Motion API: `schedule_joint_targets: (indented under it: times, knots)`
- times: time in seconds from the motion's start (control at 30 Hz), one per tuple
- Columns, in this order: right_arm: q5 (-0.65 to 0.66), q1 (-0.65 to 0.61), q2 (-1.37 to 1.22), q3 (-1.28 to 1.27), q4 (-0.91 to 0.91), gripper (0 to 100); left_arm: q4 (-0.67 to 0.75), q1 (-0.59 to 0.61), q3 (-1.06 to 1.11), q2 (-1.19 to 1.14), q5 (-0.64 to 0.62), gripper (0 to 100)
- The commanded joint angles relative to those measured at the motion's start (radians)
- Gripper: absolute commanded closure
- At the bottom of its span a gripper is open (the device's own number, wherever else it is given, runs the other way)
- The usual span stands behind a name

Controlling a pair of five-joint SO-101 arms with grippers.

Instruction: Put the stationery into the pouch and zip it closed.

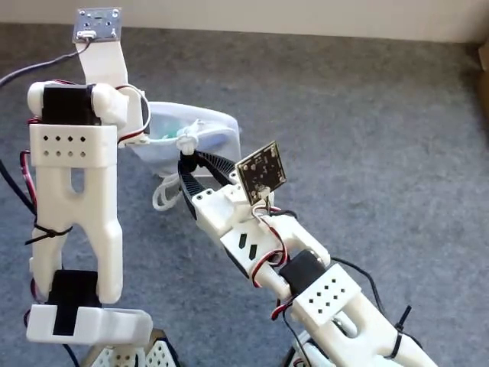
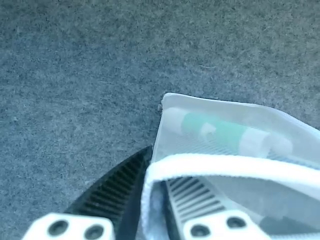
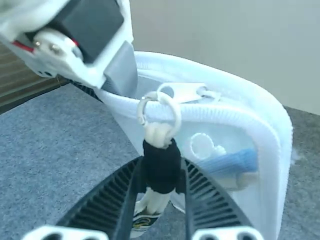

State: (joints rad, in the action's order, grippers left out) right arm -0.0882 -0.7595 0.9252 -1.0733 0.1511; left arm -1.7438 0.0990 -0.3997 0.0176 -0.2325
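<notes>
Pouch (image 1: 210,130), white and half see-through, sits on the grey carpet (image 1: 367,115) between the two arms, held up off the floor at the end nearest the left arm. The left gripper (image 2: 159,172) is closed down on that end. In its wrist view the thick white rim of the pouch (image 2: 225,170) runs straight between the two ribbed fingers (image 2: 120,185), pinched there with no gap to see, and the rest of the bag spreads away beyond the tips. Through the wall lies a green and white pen (image 2: 220,132), inside and along the far edge. The right gripper (image 1: 191,160) comes in from the other side, just beside the pouch's near edge. Its wrist view shows the right gripper (image 3: 161,172) clamped tight on the black pull (image 3: 160,155), one finger (image 3: 125,190) on each side of it. From the pull a white ring (image 3: 160,107) leads up to the slider (image 3: 182,92), which sits on the zip at the top of the pouch (image 3: 270,150). A blue item (image 3: 235,162) and a small white one (image 3: 202,145) show inside, past the fingertips.
</notes>
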Motion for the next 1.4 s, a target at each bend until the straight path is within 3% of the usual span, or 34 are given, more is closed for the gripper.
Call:
schedule_joint_targets:
  times: [0.0, 0.1, 0.27, 0.47, 0.53, 0.73, 0.93, 1.0, 1.37]
  knots:
    - [0.064, -0.005, 0.077, 0.008, -0.024, 94.9, 0.009, 0.015, 0.021, -0.025, -0.011, 99]
    - [0.176, -0.007, 0.176, -0.036, -0.002, 99.5, 0.009, 0.016, 0.021, -0.025, -0.011, 99]
    - [0.201, -0.005, 0.308, -0.051, 0.205, 99.3, 0.011, 0.016, 0.016, -0.019, -0.009, 97]
    - [0.281, 0.022, 0.311, 0.076, 0.455, 99.3, 0.005, 0.013, 0.008, -0.015, -0.009, 73]
    - [0.279, 0.036, 0.311, 0.130, 0.549, 99.3, 0.012, 0.008, 0.007, -0.015, 0.000, 70]
    - [0.279, 0.044, 0.311, 0.329, 0.889, 99.3, 0.012, -0.033, -0.081, -0.016, 0.101, 72]
    - [0.290, 0.044, 0.311, 0.466, 1.161, 99.3, 0.017, -0.176, -0.200, -0.024, 0.233, 72]
    - [0.347, 0.044, 0.311, 0.486, 1.233, 99.3, 0.018, -0.220, -0.223, -0.025, 0.290, 72]
    - [0.379, 0.045, 0.357, 0.513, 1.382, 99.3, 0.020, -0.466, -0.257, -0.015, 0.588, 72]
